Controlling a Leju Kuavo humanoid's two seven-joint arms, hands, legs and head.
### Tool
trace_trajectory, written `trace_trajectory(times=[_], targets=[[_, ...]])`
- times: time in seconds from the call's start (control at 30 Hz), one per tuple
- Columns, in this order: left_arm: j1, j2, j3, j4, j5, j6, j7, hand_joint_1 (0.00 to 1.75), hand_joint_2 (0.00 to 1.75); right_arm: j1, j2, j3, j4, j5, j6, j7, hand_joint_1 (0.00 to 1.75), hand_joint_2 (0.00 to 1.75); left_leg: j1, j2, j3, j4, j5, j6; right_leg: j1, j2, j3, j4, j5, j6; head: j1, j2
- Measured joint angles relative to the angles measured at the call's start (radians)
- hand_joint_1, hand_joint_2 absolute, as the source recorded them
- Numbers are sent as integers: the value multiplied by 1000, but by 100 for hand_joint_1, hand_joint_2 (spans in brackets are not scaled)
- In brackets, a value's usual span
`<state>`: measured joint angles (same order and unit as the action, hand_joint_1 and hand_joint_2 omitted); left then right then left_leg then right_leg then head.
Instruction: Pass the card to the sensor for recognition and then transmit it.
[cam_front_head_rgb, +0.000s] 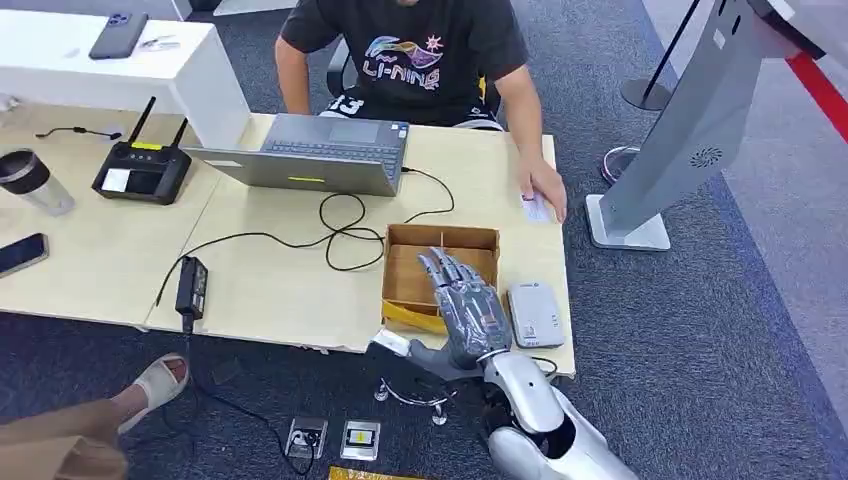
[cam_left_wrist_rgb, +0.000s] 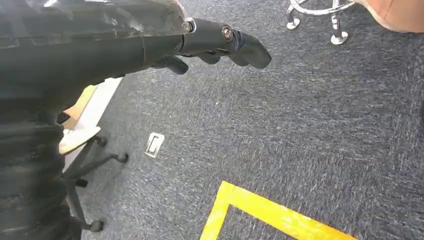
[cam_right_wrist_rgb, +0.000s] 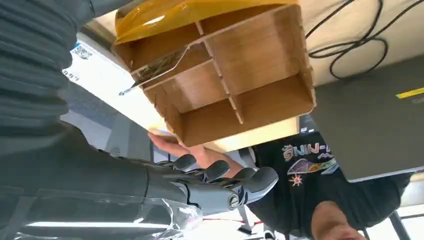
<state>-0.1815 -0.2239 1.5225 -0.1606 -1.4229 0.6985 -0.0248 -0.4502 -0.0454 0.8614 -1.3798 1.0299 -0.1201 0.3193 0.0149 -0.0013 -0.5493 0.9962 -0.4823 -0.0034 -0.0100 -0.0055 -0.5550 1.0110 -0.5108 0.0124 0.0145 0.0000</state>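
Note:
My right hand (cam_front_head_rgb: 465, 300) hovers over the wooden compartment box (cam_front_head_rgb: 470, 243) near the table's front edge, fingers spread and straight, holding nothing. In the right wrist view the hand (cam_right_wrist_rgb: 215, 185) is apart from the box (cam_right_wrist_rgb: 260, 95). A thin shiny flat piece (cam_right_wrist_rgb: 157, 70) leans in one compartment. The white sensor (cam_front_head_rgb: 535, 312) lies just right of the box. A person's hand (cam_front_head_rgb: 545, 185) rests on a white card (cam_front_head_rgb: 536, 208) at the table's far right edge. My left hand (cam_left_wrist_rgb: 220, 45) hangs over the carpet, holding nothing.
A person in a black shirt (cam_front_head_rgb: 405, 50) sits behind a grey laptop (cam_front_head_rgb: 315, 155). Black cables (cam_front_head_rgb: 340, 225) run left of the box, with a power brick (cam_front_head_rgb: 191, 283). A remote controller, cup (cam_front_head_rgb: 30, 180) and phone (cam_front_head_rgb: 20, 253) lie left. A grey kiosk stand (cam_front_head_rgb: 690, 120) stands right.

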Motion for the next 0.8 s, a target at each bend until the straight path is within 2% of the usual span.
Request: trace_trajectory(times=[0.27, 0.53, 0.8], targets=[[1, 10, -3, 18, -24, 0, -4, 0, 175, -42, -7, -5, 63, 56, -58, 52, 0, 175, 0, 0, 0, 0, 0, 0, 0, 0, 0, 0, 0, 0, 0, 0], [1, 16, -3, 25, -26, 0, 5, 0, 175, -78, -7, -3, 144, 132, -118, 57, 0, 175, 0, 0, 0, 0, 0, 0, 0, 0, 0, 0, 0, 0, 0, 0], [1, 19, -3, 26, -23, 0, 19, 0, 175, -97, 13, 0, 231, 139, -127, 43, 0, 175, 0, 0, 0, 0, 0, 0, 0, 0, 0, 0, 0, 0, 0, 0]])
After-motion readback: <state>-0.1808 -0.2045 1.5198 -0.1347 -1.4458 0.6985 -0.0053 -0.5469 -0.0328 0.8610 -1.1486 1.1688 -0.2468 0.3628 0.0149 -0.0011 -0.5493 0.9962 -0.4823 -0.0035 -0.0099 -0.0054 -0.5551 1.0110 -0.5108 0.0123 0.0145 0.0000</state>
